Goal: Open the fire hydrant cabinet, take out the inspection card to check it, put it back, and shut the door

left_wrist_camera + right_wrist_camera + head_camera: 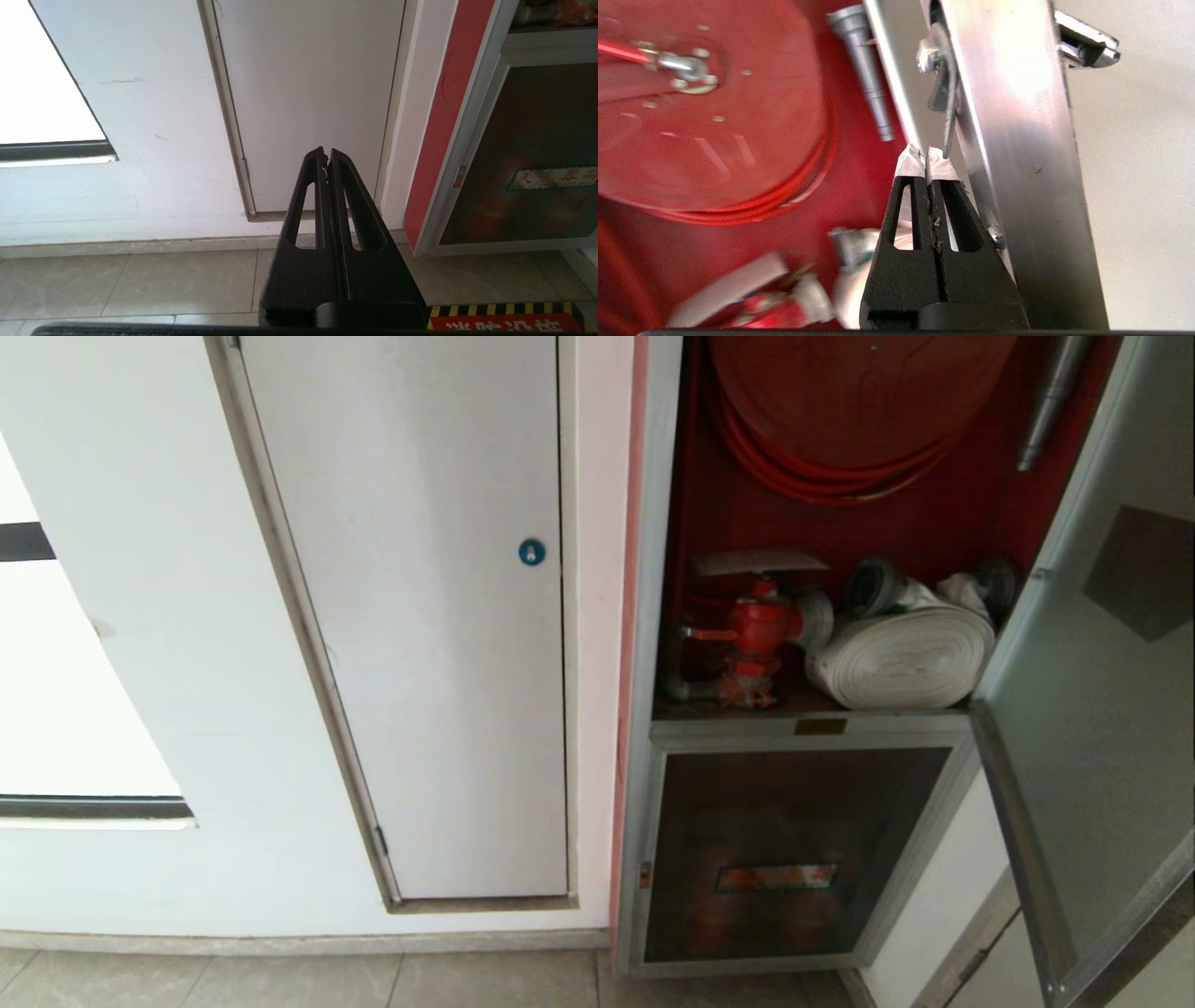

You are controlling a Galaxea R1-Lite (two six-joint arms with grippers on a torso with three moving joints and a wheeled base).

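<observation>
The fire hydrant cabinet (653,616) stands open, red inside. Its door (1092,709), tinted glass in a silver frame, is swung out to the right. The inspection card (758,561), a pale flat rectangle, lies on top of the red valve (761,630). In the right wrist view my right gripper (925,158) is shut and empty, its taped tips beside the door's aluminium edge (1017,140), just below the latch (941,84); the card (728,289) shows blurred, low in the cabinet. My left gripper (325,156) is shut, parked low before the wall. Neither gripper appears in the head view.
A red hose reel (840,401) and metal nozzle (1050,401) hang above a rolled white hose (901,658). Below is a smaller glass door with an orange label (775,877). A plain white panel door with a blue lock (531,553) is to the left. A striped floor marking (504,317) lies near the cabinet.
</observation>
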